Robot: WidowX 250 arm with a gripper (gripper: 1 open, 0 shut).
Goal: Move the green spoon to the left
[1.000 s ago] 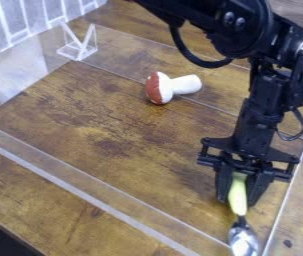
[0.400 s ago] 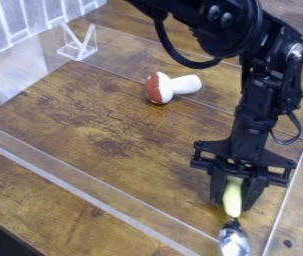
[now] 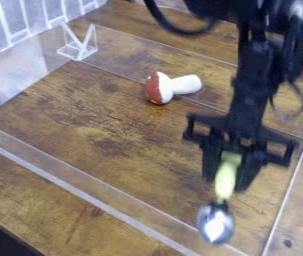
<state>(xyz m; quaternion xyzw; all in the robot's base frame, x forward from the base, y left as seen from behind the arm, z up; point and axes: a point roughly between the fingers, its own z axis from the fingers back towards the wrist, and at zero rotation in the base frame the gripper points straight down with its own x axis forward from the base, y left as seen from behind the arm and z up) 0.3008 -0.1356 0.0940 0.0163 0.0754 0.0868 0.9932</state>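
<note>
The green spoon [image 3: 223,185] hangs off the table at the lower right, yellow-green handle up and silver bowl [image 3: 217,222] down, blurred by motion. My gripper [image 3: 234,160] points straight down and is shut on the spoon's handle. The black arm [image 3: 258,70] reaches down to it from the top right.
A toy mushroom [image 3: 170,86] with a red-brown cap and white stem lies on the wooden table [image 3: 87,110] at the centre back. A clear plastic wall [image 3: 74,190] rims the table, with a clear stand [image 3: 75,42] at the back left.
My gripper has risen and shifted slightly left with the spoon in it. The spoon's bowl has lifted off the table at the lower right.
</note>
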